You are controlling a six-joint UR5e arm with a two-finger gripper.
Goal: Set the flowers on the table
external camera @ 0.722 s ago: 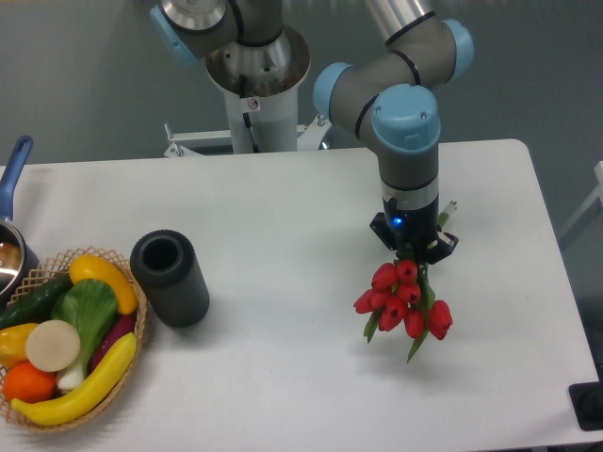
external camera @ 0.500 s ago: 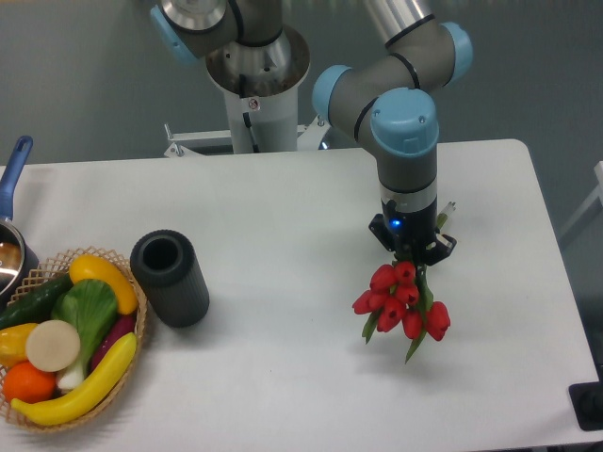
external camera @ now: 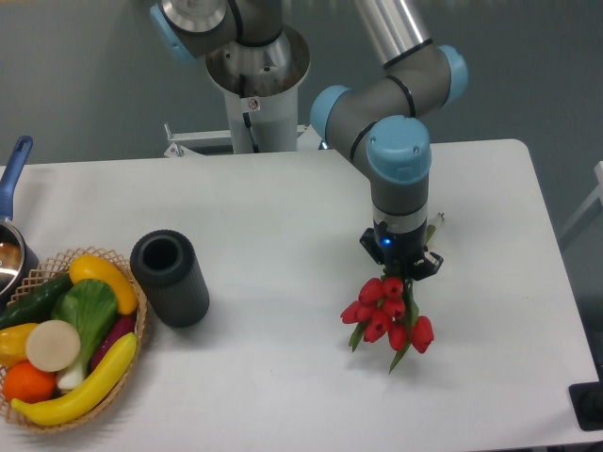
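The flowers hung straight below the claw, red buds down toward the camera and stems running up into it, over the right half of the table. The claw was clenched on the stems.
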